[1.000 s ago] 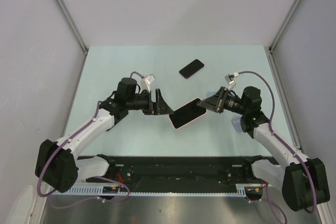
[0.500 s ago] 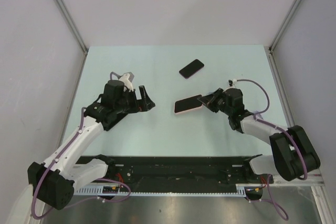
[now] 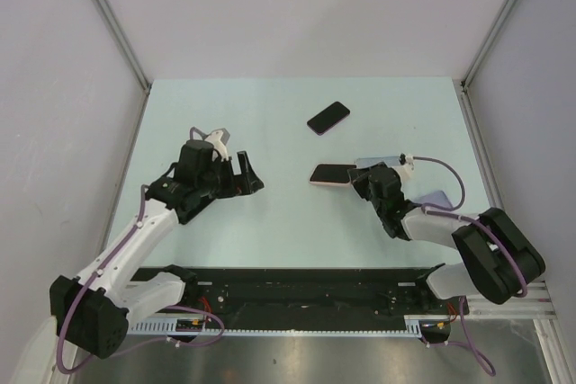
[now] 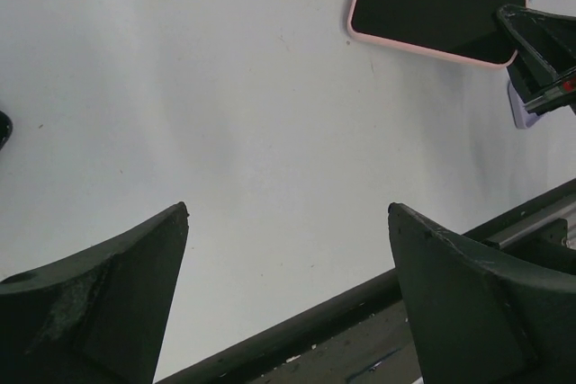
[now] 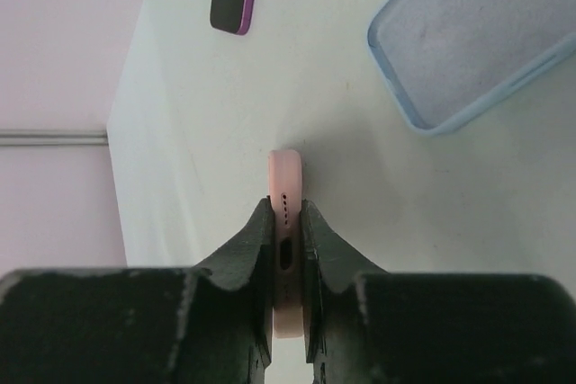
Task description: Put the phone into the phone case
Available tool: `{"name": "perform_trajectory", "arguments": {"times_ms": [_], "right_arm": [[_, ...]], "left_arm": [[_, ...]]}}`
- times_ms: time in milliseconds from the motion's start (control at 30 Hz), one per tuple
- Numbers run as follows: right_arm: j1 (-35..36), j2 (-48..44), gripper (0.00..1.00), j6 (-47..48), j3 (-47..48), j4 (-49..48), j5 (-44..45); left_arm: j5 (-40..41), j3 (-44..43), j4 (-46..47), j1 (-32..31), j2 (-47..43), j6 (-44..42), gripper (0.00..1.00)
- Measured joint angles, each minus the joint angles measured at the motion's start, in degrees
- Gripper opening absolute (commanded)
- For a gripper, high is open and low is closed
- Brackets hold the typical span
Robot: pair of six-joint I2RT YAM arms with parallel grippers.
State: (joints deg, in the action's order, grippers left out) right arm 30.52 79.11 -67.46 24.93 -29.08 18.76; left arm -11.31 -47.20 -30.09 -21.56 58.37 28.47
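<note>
No writing is showing that can be read.
The phone (image 4: pixel 436 11), at the upper right of the left wrist view, is showing only a dark screen. A red fleck on the right gripper (image 4: pixel 513 29), at that view's right edge, is coming out too small to read. The case (image 5: pixel 477 51), upper right in the right wrist view, is showing plain lining.

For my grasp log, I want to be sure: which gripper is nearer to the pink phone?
Right. The right gripper is clamped on one end of the pink phone. The left gripper hangs open off to the phone's left, apart from it.
</note>
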Motion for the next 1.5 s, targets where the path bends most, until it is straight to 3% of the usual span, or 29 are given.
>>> {"name": "perform_trajectory", "arguments": {"times_ms": [167, 500, 933, 1133, 1333, 1400, 1500], "right_arm": [[3.52, -1.62, 0.28, -3.58, -4.46, -0.55, 2.01], [8.79, -6.19, 0.31, -2.1, -15.43, -3.02, -1.53], [17.0, -6.8, 0.35, -0.96, -15.8, -3.63, -3.17], [17.22, -5.51, 0.39, -1.95, -14.43, -2.36, -4.39], [11.23, -14.27, 0.44, 3.17, -9.03, 9.18, -6.45], [7.45, -16.57, 0.52, 6.47, -6.75, 12.11, -7.15], [0.5, -18.25, 0.77, 12.63, -3.58, 16.94, -8.46]], "left_arm": [[-2.27, 1.46, 1.25, 0.13, 1.22, 0.5, 0.93], [-4.39, 2.45, 2.89, 0.33, 2.95, 2.1, 0.93], [-5.68, 3.72, 5.84, 0.37, 5.81, 4.87, 0.93], [-5.92, 3.72, 5.97, 0.39, 6.51, 4.94, 0.96], [-5.16, 1.27, 3.06, 0.44, 6.51, 2.27, 1.0], [-4.2, 0.0, 2.36, 0.44, 6.45, 1.44, 1.0], [-1.62, -1.22, 1.7, 0.5, 6.38, 0.87, 1.0]]}}
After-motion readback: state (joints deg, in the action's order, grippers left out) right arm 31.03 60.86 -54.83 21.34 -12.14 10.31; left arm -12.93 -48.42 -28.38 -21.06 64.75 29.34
